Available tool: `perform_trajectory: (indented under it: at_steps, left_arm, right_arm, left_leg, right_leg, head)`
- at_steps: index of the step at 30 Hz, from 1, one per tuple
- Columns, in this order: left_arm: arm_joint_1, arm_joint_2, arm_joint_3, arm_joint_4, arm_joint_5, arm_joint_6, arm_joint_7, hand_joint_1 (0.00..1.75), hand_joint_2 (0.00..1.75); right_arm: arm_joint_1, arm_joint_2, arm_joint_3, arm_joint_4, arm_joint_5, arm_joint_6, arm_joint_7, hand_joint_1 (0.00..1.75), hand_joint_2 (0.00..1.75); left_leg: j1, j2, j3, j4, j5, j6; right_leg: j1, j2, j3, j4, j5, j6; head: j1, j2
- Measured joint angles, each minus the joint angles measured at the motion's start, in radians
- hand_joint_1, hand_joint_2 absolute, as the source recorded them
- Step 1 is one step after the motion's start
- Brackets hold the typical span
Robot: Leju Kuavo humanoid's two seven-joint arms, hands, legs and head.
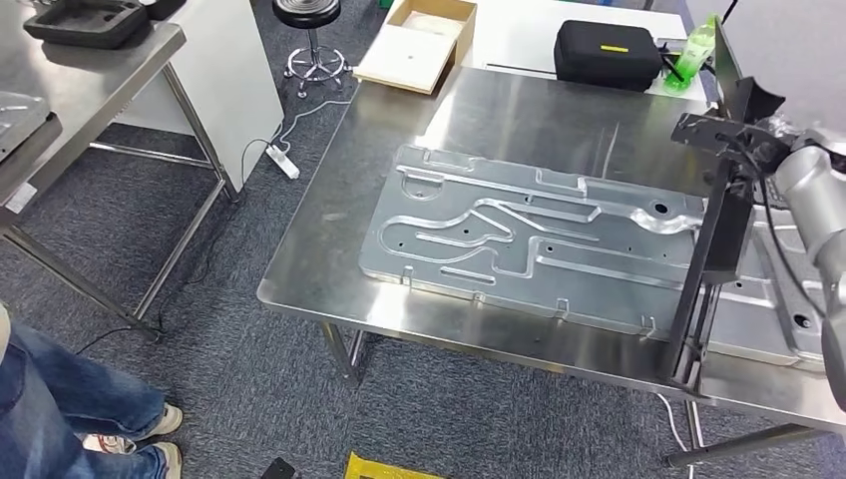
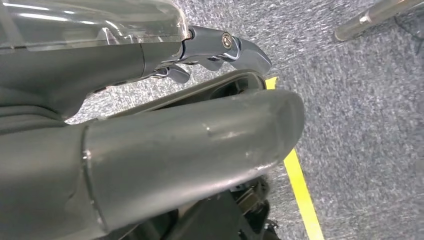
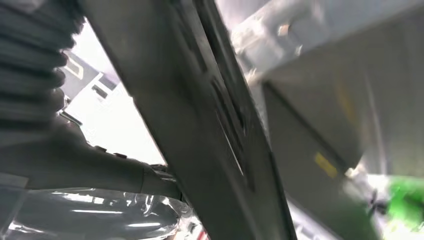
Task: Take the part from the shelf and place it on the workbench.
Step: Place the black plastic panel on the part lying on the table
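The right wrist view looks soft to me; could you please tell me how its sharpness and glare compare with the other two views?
Right wrist view: smeared throughout, the dark part crossing it with soft edges, background washed out white. Head view: sharp, with broad glare on the workbench. Left wrist view: the right hand's counterpart, the left hand, is crisp enough to show scratches, as is the carpet.

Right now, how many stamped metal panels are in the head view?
2: one long panel on the workbench, running on behind the black part to its right end, a second panel on the left shelf. More may be hidden.
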Motion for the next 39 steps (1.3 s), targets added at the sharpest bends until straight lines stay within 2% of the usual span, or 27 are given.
perform_trajectory:
  at_steps: [3, 4, 5, 6, 8, 10, 13, 15, 16, 18, 19, 20, 21, 23, 25, 26, 29, 31, 33, 34, 35, 36, 38, 39]
  left_arm:
    - [0.001, -0.001, 0.002, 0.000, -0.003, 0.000, -0.003, 0.00, 0.00]
    - [0.003, -0.001, 0.004, 0.000, -0.005, 0.000, -0.004, 0.00, 0.00]
    - [0.004, -0.001, 0.005, 0.000, -0.006, 0.001, -0.005, 0.00, 0.00]
    - [0.006, -0.001, 0.006, 0.000, -0.006, 0.003, -0.006, 0.00, 0.00]
    - [0.006, -0.001, 0.007, 0.000, -0.006, 0.007, -0.007, 0.00, 0.00]
    - [0.005, 0.000, 0.008, 0.000, -0.007, 0.009, -0.008, 0.00, 0.00]
    - [0.005, -0.001, 0.011, 0.000, -0.007, 0.009, -0.009, 0.00, 0.00]
    - [0.005, -0.001, 0.012, 0.000, -0.007, 0.009, -0.009, 0.00, 0.00]
    - [0.005, -0.001, 0.013, 0.000, -0.007, 0.009, -0.009, 0.00, 0.00]
    - [0.005, -0.001, 0.013, 0.000, -0.007, 0.009, -0.009, 0.00, 0.00]
    - [0.006, -0.001, 0.013, 0.000, -0.007, 0.009, -0.009, 0.00, 0.00]
    - [0.006, -0.001, 0.013, 0.000, -0.007, 0.009, -0.009, 0.00, 0.00]
    - [0.007, -0.001, 0.014, 0.001, -0.007, 0.009, -0.009, 0.00, 0.00]
    - [0.006, 0.000, 0.014, 0.001, -0.007, 0.009, -0.009, 0.00, 0.00]
    - [0.004, 0.003, 0.015, 0.001, -0.007, 0.009, -0.010, 0.00, 0.00]
    - [0.004, 0.004, 0.015, 0.001, -0.007, 0.010, -0.011, 0.00, 0.00]
    - [0.004, 0.004, 0.015, 0.001, -0.009, 0.011, -0.012, 0.00, 0.00]
    - [0.003, 0.003, 0.016, 0.001, -0.013, 0.013, -0.012, 0.00, 0.00]
    - [0.003, 0.000, 0.016, 0.001, -0.017, 0.014, -0.012, 0.00, 0.00]
    - [0.003, -0.001, 0.016, 0.001, -0.017, 0.014, -0.012, 0.00, 0.00]
    - [0.004, -0.002, 0.016, 0.001, -0.018, 0.014, -0.012, 0.00, 0.00]
    - [0.005, -0.003, 0.016, 0.002, -0.018, 0.014, -0.012, 0.00, 0.00]
    - [0.004, -0.004, 0.017, 0.002, -0.018, 0.013, -0.012, 0.00, 0.00]
    - [0.002, -0.004, 0.019, 0.002, -0.018, 0.014, -0.012, 0.00, 0.00]
  right_arm:
    - [0.016, -0.008, 0.004, 0.011, 0.002, 0.063, -0.045, 0.00, 1.75]
    - [0.025, -0.011, 0.005, 0.014, 0.001, 0.062, -0.050, 0.00, 1.75]
    - [0.033, -0.014, 0.006, 0.015, -0.003, 0.051, -0.048, 0.00, 1.75]
    - [0.038, -0.017, 0.006, 0.017, -0.008, 0.035, -0.045, 0.00, 1.75]
    - [0.041, -0.020, 0.006, 0.017, -0.028, 0.009, -0.040, 0.00, 1.75]
    - [0.043, -0.023, 0.006, 0.019, -0.047, 0.007, -0.043, 0.00, 1.75]
    - [0.049, -0.025, 0.006, 0.020, -0.054, 0.011, -0.046, 0.00, 1.75]
    - [0.048, -0.025, 0.006, 0.019, -0.054, 0.010, -0.046, 0.00, 1.75]
    - [0.048, -0.025, 0.006, 0.019, -0.054, 0.010, -0.047, 0.00, 1.75]
    - [0.049, -0.025, 0.006, 0.020, -0.054, 0.010, -0.047, 0.00, 1.75]
    - [0.050, -0.025, 0.006, 0.020, -0.054, 0.010, -0.047, 0.00, 1.75]
    - [0.051, -0.025, 0.006, 0.020, -0.054, 0.011, -0.047, 0.00, 1.75]
    - [0.051, -0.025, 0.006, 0.021, -0.055, 0.011, -0.047, 0.00, 1.75]
    - [0.052, -0.025, 0.006, 0.021, -0.057, 0.010, -0.047, 0.00, 1.75]
    - [0.056, -0.026, 0.004, 0.023, -0.072, -0.002, -0.046, 0.00, 1.75]
    - [0.059, -0.027, 0.001, 0.024, -0.085, -0.016, -0.046, 0.00, 1.31]
    - [0.072, -0.031, -0.022, 0.021, -0.105, -0.075, -0.045, 0.00, 0.00]
    - [0.078, -0.037, -0.038, 0.018, -0.105, -0.125, -0.043, 0.00, 0.00]
    - [0.089, -0.042, -0.054, 0.018, -0.107, -0.164, -0.041, 0.00, 0.00]
    - [0.098, -0.043, -0.062, 0.018, -0.106, -0.174, -0.040, 0.00, 0.00]
    - [0.106, -0.044, -0.067, 0.018, -0.105, -0.180, -0.039, 0.00, 0.00]
    - [0.111, -0.044, -0.072, 0.017, -0.104, -0.186, -0.038, 0.00, 0.44]
    - [0.116, -0.044, -0.081, 0.016, -0.102, -0.201, -0.038, 0.00, 1.31]
    - [0.115, -0.044, -0.085, 0.015, -0.102, -0.209, -0.041, 0.00, 1.75]
  left_leg:
    - [0.001, 0.000, 0.002, -0.004, 0.002, 0.006]
    - [0.001, -0.001, 0.002, -0.003, 0.001, 0.006]
    - [0.002, -0.001, 0.002, -0.002, 0.000, 0.005]
    - [0.003, -0.002, 0.002, 0.000, -0.002, 0.002]
    - [0.004, -0.002, 0.001, 0.009, -0.009, -0.010]
    - [0.003, -0.001, -0.001, 0.017, -0.015, -0.023]
    - [0.005, -0.001, -0.003, 0.019, -0.018, -0.038]
    - [0.008, 0.000, -0.020, 0.061, -0.049, -0.043]
    - [0.009, 0.001, -0.043, 0.112, -0.078, -0.043]
    - [0.007, 0.001, -0.104, 0.246, -0.137, -0.037]
    - [0.004, 0.001, -0.128, 0.294, -0.150, -0.032]
    - [-0.001, 0.000, -0.135, 0.307, -0.144, -0.024]
    - [-0.009, 0.000, -0.123, 0.281, -0.121, -0.014]
    - [-0.030, 0.000, -0.058, 0.149, -0.055, 0.012]
    - [-0.044, 0.001, -0.002, 0.040, -0.022, 0.030]
    - [-0.046, 0.001, 0.008, 0.019, -0.021, 0.035]
    - [-0.041, 0.002, 0.023, -0.015, -0.005, 0.035]
    - [-0.032, 0.005, 0.036, -0.043, 0.010, 0.031]
    - [-0.027, 0.005, 0.039, -0.048, 0.013, 0.029]
    - [-0.024, 0.006, 0.039, -0.047, 0.013, 0.027]
    - [-0.020, 0.006, 0.038, -0.044, 0.011, 0.024]
    - [-0.016, 0.006, 0.037, -0.038, 0.007, 0.019]
    - [-0.005, 0.006, 0.030, -0.018, -0.004, 0.001]
    - [-0.002, 0.005, 0.025, -0.004, -0.012, -0.010]
  right_leg:
    - [-0.009, 0.000, -0.083, 0.168, -0.074, 0.015]
    - [-0.014, 0.000, -0.104, 0.205, -0.079, 0.020]
    - [-0.020, 0.000, -0.108, 0.206, -0.066, 0.024]
    - [-0.026, -0.001, -0.094, 0.171, -0.037, 0.029]
    - [-0.034, -0.001, -0.037, 0.049, 0.021, 0.039]
    - [-0.031, 0.002, -0.003, -0.022, 0.039, 0.034]
    - [-0.024, 0.005, -0.004, -0.026, 0.037, 0.008]
    - [-0.021, 0.005, -0.002, -0.027, 0.039, -0.009]
    - [-0.017, 0.005, -0.001, -0.028, 0.039, -0.016]
    - [-0.006, 0.005, -0.001, -0.028, 0.039, -0.026]
    - [-0.001, 0.005, -0.001, -0.028, 0.039, -0.030]
    - [0.005, 0.006, -0.001, -0.027, 0.039, -0.032]
    - [0.008, 0.007, -0.001, -0.027, 0.039, -0.034]
    - [0.013, 0.009, 0.002, -0.027, 0.038, -0.036]
    - [0.014, 0.009, 0.002, -0.027, 0.039, -0.035]
    - [0.012, 0.008, 0.001, -0.028, 0.040, -0.032]
    - [0.009, 0.009, 0.000, -0.031, 0.042, -0.021]
    - [0.008, 0.008, -0.021, 0.018, 0.008, -0.010]
    - [-0.001, 0.007, -0.070, 0.126, -0.048, 0.006]
    - [-0.008, 0.007, -0.093, 0.173, -0.064, 0.014]
    - [-0.016, 0.005, -0.101, 0.190, -0.062, 0.023]
    - [-0.025, 0.003, -0.093, 0.173, -0.043, 0.032]
    - [-0.042, -0.001, -0.035, 0.065, 0.012, 0.053]
    - [-0.043, 0.001, -0.009, 0.015, 0.029, 0.055]
  head:
    - [0.000, 0.000]
    - [0.000, 0.000]
    - [0.000, 0.000]
    - [0.000, 0.000]
    - [0.001, 0.000]
    - [0.000, 0.000]
    - [-0.001, 0.000]
    - [-0.001, 0.000]
    - [-0.001, 0.000]
    - [-0.001, 0.000]
    - [-0.001, 0.000]
    - [-0.001, 0.000]
    - [-0.001, 0.000]
    - [-0.001, 0.000]
    - [0.000, 0.000]
    - [-0.001, 0.000]
    - [-0.001, 0.000]
    - [0.000, 0.000]
    - [0.000, 0.000]
    - [0.000, 0.000]
    - [0.000, 0.000]
    - [0.000, 0.000]
    - [0.000, 0.000]
    - [0.000, 0.000]
